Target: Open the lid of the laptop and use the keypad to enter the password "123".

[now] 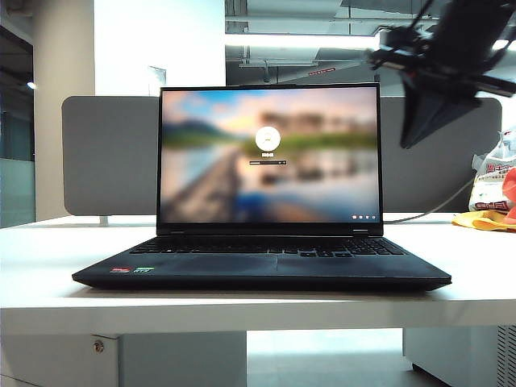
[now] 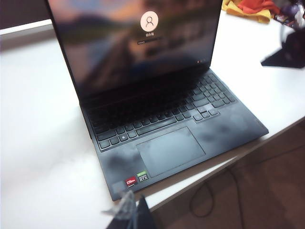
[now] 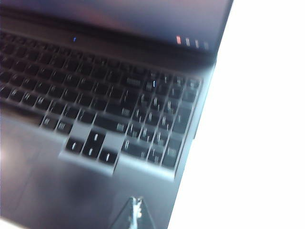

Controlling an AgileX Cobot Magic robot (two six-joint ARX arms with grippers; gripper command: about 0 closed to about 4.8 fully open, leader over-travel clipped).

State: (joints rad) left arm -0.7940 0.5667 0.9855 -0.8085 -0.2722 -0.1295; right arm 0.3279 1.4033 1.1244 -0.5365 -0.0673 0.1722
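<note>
- The laptop (image 1: pixel 262 266) sits on the white table (image 1: pixel 48 266), lid (image 1: pixel 269 153) raised upright (login screen lit).
- The right gripper (image 3: pixel 135 214) hangs above the keypad (image 3: pixel 95 100), jaws closed, empty.
- The left gripper (image 2: pixel 131 212) hovers near the laptop's front corner, pinched together, holding nothing.

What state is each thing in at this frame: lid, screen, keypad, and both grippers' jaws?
lid: open, upright.
screen: lit, showing the login picture.
keypad: uncovered, nothing touching it.
right gripper: jaws shut, empty, raised above the laptop's front right corner.
left gripper: jaws look shut, empty, off the laptop's front left corner.
</note>
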